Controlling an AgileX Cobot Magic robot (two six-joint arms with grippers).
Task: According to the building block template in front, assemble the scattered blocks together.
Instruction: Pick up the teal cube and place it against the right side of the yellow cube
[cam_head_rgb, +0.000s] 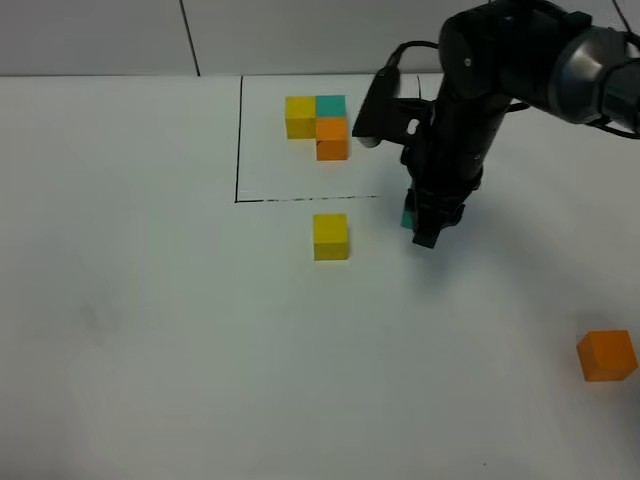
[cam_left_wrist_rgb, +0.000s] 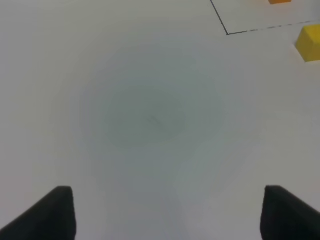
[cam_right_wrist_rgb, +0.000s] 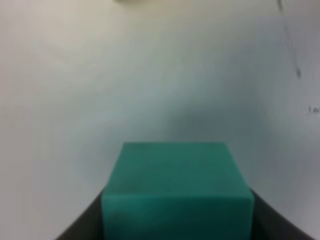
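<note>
White table (cam_head_rgb: 150, 350), right gripper (cam_head_rgb: 428, 225) clamped on teal cube (cam_right_wrist_rgb: 176, 190) just outside the template (cam_head_rgb: 318, 122) border, yellow cube (cam_head_rgb: 331, 236) beside that border, left gripper (cam_left_wrist_rgb: 167, 210) jaws apart, empty

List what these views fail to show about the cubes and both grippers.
- Exterior high: the teal cube is nearly all hidden behind the right gripper; lifted or resting, cannot tell.
- Right wrist: blurred; the frame edge cuts off the fingers gripping the cube.
- Left wrist: the left gripper shows only two fingertips; the template is cut to a border corner and an orange sliver.
</note>
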